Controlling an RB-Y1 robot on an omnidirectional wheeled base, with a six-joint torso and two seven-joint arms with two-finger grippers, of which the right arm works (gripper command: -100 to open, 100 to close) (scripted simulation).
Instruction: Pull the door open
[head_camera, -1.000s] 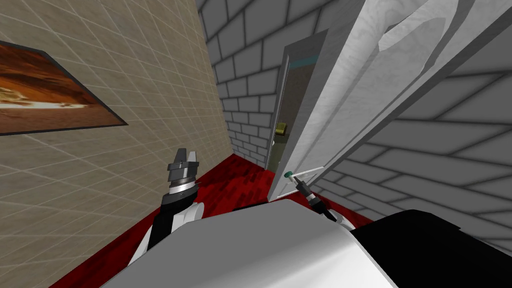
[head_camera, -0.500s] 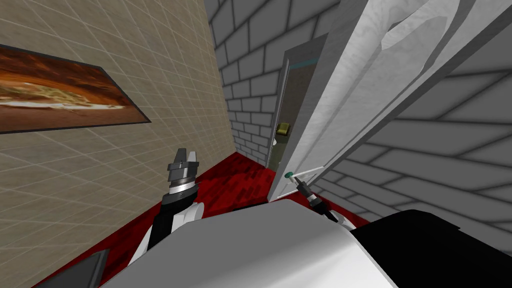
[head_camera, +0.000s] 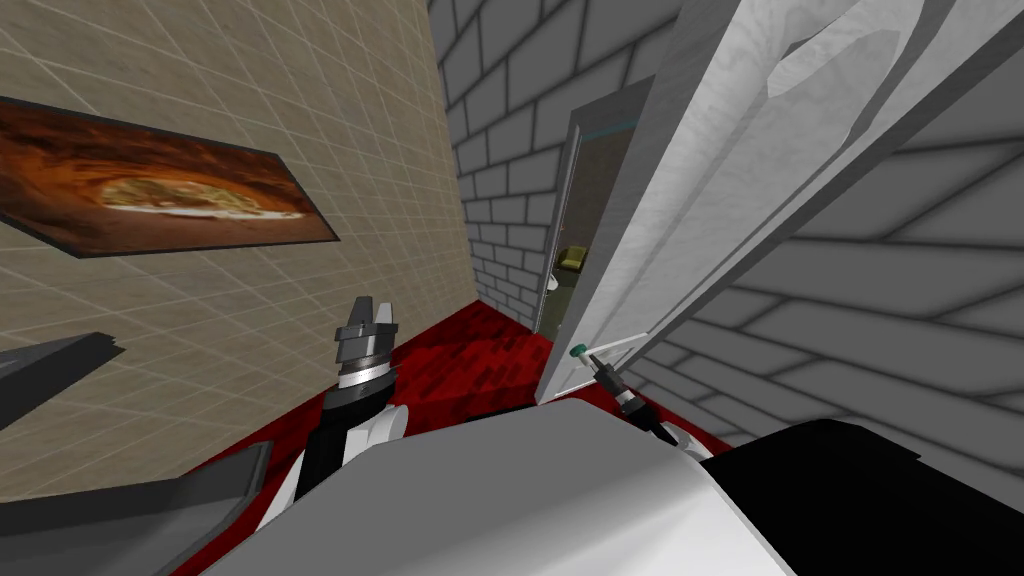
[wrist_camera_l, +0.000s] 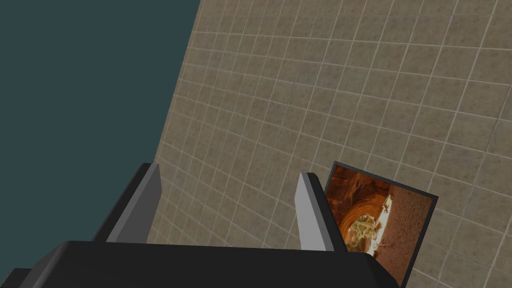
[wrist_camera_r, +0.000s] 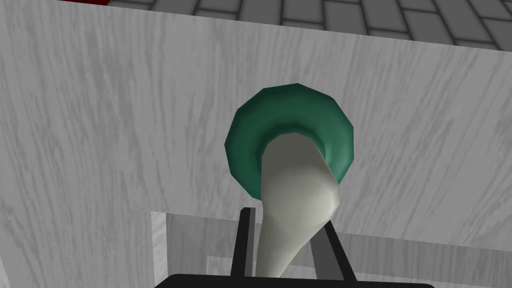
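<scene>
White wood-grain panelled door (head_camera: 700, 200) stands ajar at my right front, with a gap open between its free edge and the frame. The pale lever handle (wrist_camera_r: 292, 200) sits on a green rosette (wrist_camera_r: 250, 145) near that free edge. Grip: right pincer (wrist_camera_r: 285, 222) is clenched on the lever handle, one finger on each side of the shaft, pressing it. Idle arm: left pincer (head_camera: 370, 312) is released, fingers spread wide, raised beside the tan tiled wall (head_camera: 300, 120) and well apart from the door. A framed orange picture (head_camera: 170, 195) hangs on that wall. Red floor (head_camera: 470, 360) runs between the wall and the door. A grey brick wall (head_camera: 510, 130) lies beyond.
</scene>
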